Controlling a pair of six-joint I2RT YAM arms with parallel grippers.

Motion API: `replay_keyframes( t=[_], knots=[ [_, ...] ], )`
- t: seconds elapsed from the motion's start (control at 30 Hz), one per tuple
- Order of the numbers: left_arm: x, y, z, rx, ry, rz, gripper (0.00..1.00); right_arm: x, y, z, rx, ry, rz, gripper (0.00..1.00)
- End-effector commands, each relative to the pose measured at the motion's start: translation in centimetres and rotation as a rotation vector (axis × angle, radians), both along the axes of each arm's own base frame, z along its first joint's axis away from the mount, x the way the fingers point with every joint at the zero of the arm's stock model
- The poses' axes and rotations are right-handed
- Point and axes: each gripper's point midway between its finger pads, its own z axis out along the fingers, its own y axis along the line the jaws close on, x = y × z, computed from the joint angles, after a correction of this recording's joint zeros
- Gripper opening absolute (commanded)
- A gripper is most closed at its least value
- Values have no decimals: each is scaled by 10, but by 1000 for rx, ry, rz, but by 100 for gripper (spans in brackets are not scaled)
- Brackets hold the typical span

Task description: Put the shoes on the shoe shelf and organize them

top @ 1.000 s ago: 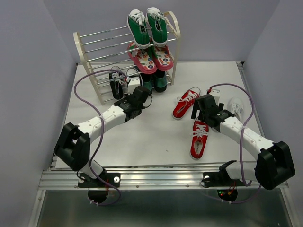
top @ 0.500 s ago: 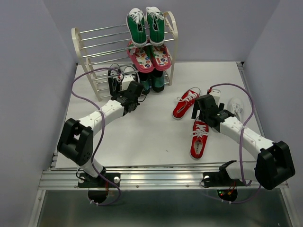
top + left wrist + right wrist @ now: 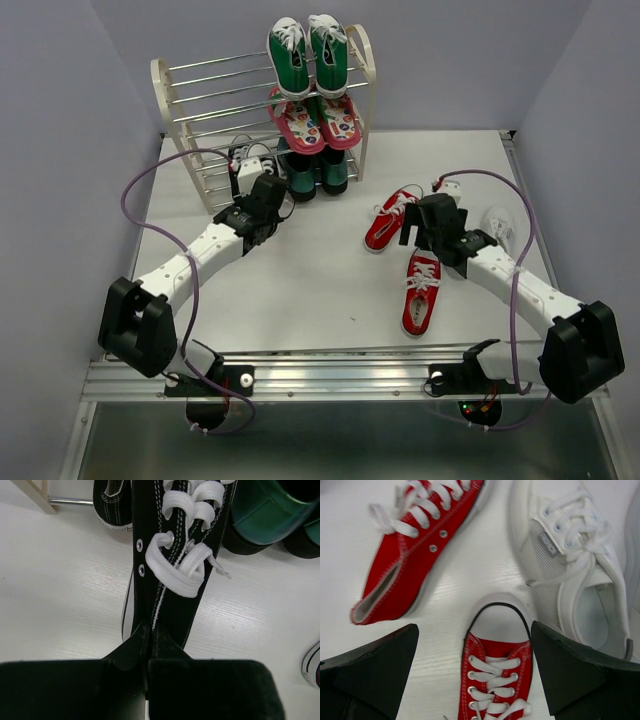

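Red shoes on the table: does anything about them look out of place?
Yes. The far red shoe lies at an angle to the near red shoe, so they are not a neat pair. A white shoe lies loose beside them, none on the shelf.

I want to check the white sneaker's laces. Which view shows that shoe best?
Right wrist view: the white sneaker fills its upper right, laces clear. Top external shows it small, partly hidden behind the right arm. Left wrist misses it.
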Motion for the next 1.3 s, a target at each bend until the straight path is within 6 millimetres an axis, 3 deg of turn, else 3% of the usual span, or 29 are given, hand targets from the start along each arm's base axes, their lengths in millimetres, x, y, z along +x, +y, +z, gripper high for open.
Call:
replay_keyframes(
  t=[0.0, 0.07, 0.1, 0.23, 0.5, 0.63, 0.67, 0.7, 0.73, 0.77, 0.8, 0.87, 0.97, 1.27],
  knots=[
    [7, 10, 35, -70, -154, 76, 0, 35, 38, 78, 138, -254, 159, 100],
    [6, 10, 36, -82, -153, 69, 0, 44, 47, 86, 151, -289, 191, 100],
    [6, 8, 36, -91, -152, 64, 0, 52, 52, 99, 161, -330, 204, 100],
    [5, 9, 34, -70, -159, 33, 0, 76, 61, 105, 152, -337, 198, 100],
    [35, 4, 28, -100, -170, -27, 0, 111, 75, 122, 153, -427, 202, 100],
    [46, 4, 34, -88, -183, -27, 0, 140, 80, 136, 98, -513, 211, 100],
    [49, 5, 31, -84, -177, -26, 0, 149, 83, 131, 82, -519, 218, 100],
    [51, 4, 31, -79, -175, -30, 0, 159, 87, 146, 64, -576, 235, 100],
    [54, 3, 29, -78, -169, -33, 0, 166, 90, 148, 49, -589, 245, 100],
    [55, 1, 28, -79, -166, -39, 0, 176, 94, 136, 30, -572, 254, 100],
    [56, 1, 27, -79, -163, -41, 0, 186, 99, 151, 12, -613, 269, 100],
    [59, 3, 22, -64, -156, -32, 0, 202, 102, 144, 0, -607, 275, 100],
    [67, 10, 18, -57, -149, -7, 0, 223, 99, 169, 42, -668, 245, 97],
    [91, 6, 7, -55, -130, -38, 0, 229, 87, 218, 66, -810, 140, 95]
  ],
)
